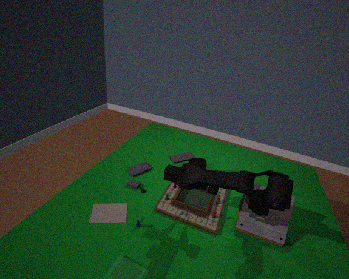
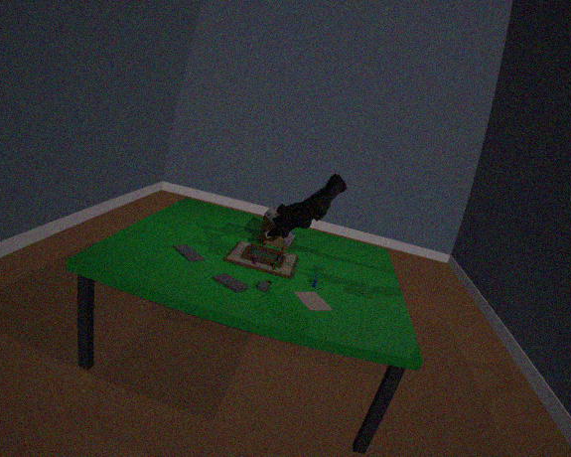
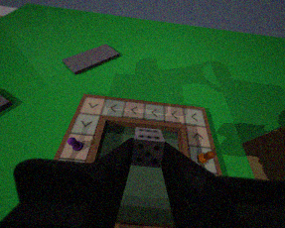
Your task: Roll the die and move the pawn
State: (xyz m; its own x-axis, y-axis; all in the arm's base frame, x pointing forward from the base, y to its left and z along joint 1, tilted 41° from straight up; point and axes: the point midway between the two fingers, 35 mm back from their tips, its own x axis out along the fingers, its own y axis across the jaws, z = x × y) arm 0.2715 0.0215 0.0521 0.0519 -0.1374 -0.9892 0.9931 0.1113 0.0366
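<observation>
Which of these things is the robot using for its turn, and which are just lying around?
Used for its turn:
- die, held in the end effector
- tray in the middle of the board
- orange pawn

Just lying around:
- purple pawn
- green pawn
- red pawn
- blue pawn, off the board
- grey cards
- pale card

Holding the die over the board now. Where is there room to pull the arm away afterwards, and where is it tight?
The gripper grips the die above the tray. Roomiest: the green stretch between the board, the pale card and the blue pawn. Tight: board left edge, near the grey tiles and purple pawn.
</observation>
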